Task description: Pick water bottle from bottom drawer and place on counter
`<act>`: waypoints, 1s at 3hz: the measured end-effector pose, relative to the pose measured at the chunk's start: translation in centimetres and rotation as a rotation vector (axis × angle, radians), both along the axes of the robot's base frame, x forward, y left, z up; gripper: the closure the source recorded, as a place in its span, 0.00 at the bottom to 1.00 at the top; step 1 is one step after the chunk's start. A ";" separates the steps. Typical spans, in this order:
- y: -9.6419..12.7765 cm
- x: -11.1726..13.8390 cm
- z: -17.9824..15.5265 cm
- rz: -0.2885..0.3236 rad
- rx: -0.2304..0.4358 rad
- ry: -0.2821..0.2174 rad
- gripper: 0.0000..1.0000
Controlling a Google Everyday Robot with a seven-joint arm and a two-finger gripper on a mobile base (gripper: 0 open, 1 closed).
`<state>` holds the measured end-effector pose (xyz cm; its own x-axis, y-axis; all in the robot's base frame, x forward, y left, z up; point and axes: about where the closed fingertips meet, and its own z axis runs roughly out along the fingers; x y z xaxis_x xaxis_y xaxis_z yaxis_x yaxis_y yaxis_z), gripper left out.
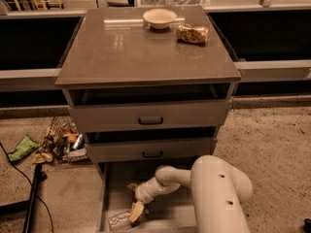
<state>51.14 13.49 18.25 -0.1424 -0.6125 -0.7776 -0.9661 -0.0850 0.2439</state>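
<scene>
The right part of the deep grey-brown bottom drawer (pixel 115 181) is hidden by the bulky white robot arm (pixel 218 193), its front cut off by the lower edge. The small clear crinkled water bottle (pixel 116 220) inside is partly covered by the tan-tipped gripper (pixel 136 211), its outline blurred

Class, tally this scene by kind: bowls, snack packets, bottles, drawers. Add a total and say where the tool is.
Bowls: 1, the bowl on the counter
Snack packets: 2, the snack packet beside it and the green one on the floor
Bottles: 1, the water bottle in the bottom drawer
Drawers: 3, top drawer, middle drawer, bottom drawer
Total: 7
The tool is down in the bottom drawer, at the water bottle.
</scene>
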 end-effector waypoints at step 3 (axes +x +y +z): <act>1.8 -1.0 -5.9 0.079 -0.018 -0.075 0.00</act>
